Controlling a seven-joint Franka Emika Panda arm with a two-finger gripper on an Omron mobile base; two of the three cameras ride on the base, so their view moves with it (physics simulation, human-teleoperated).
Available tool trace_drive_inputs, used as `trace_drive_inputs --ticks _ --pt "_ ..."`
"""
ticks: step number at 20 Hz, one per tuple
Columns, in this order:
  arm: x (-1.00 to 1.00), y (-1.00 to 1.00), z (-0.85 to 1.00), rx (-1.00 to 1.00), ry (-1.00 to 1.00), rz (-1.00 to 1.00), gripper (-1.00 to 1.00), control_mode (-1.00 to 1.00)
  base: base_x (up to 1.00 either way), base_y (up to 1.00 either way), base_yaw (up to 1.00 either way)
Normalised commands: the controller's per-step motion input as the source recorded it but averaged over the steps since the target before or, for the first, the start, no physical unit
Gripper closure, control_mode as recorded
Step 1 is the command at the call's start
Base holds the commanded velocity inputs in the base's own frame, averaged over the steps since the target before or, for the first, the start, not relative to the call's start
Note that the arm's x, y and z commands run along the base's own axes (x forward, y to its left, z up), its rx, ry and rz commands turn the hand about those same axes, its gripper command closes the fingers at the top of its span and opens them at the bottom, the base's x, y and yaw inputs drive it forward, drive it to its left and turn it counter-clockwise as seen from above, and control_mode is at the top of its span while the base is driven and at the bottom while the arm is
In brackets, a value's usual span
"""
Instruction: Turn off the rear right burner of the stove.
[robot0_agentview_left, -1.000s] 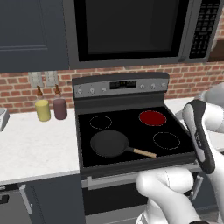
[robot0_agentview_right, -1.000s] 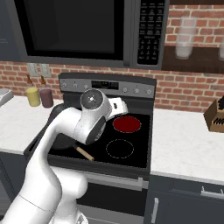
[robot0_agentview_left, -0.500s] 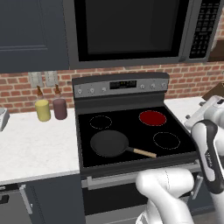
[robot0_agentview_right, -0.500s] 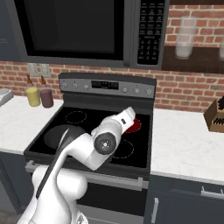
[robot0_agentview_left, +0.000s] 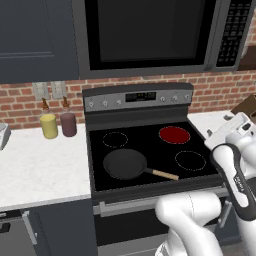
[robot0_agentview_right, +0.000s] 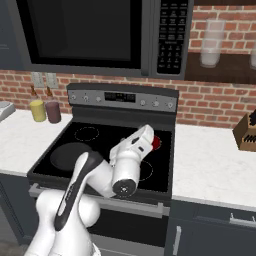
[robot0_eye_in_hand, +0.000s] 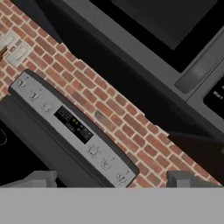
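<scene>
Nearest, over the front right part of the stove (robot0_agentview_left: 150, 180), hangs the gripper (robot0_eye_in_hand: 113, 178), seen in the hand view as two dark finger tips (robot0_eye_in_hand: 37, 178) set well apart with nothing between them, so spread wide, though the tips are cropped and perhaps not fully judged. Beyond, on the black glass, lies a dark frying pan (robot0_agentview_left: 125, 163) on the front left zone, its wooden handle (robot0_agentview_left: 165, 174) pointing toward the right. Further back on the right glows the rear right burner (robot0_agentview_left: 174, 134) as a solid red disc, partly hidden behind the white hand in the right base view. Behind that rises the steel control panel (robot0_eye_in_hand: 70, 127) with small round knobs (robot0_eye_in_hand: 106, 164) and a digital display (robot0_eye_in_hand: 73, 124) in the middle. Left of the stove, on the white counter (robot0_agentview_left: 35, 165) by the brick wall, stand a yellow bottle (robot0_agentview_left: 49, 124) and a dark purple bottle (robot0_agentview_left: 68, 123), just beside each other. Above all, hangs the black microwave (robot0_agentview_left: 150, 35).
</scene>
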Motion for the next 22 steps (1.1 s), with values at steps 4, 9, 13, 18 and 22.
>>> trace_drive_inputs --ticks 4,9,13,18,22 --pt "0.53 -0.09 0.01 0.00 -0.01 0.04 -1.00 -1.00 0.00 0.00 0.00" --pt "0.49 -0.04 0.00 0.00 0.00 0.02 -1.00 -1.00 0.00 0.00 0.00" --pt "0.48 -0.11 0.00 0.00 0.00 0.01 -1.00 -1.00 0.00 0.00 0.00" --pt "0.52 -0.12 0.00 0.00 0.00 0.00 -1.00 -1.00 0.00 0.00 0.00" --pt "0.53 -0.01 0.00 0.00 0.00 0.00 -1.00 -1.00 0.00 0.00 0.00"
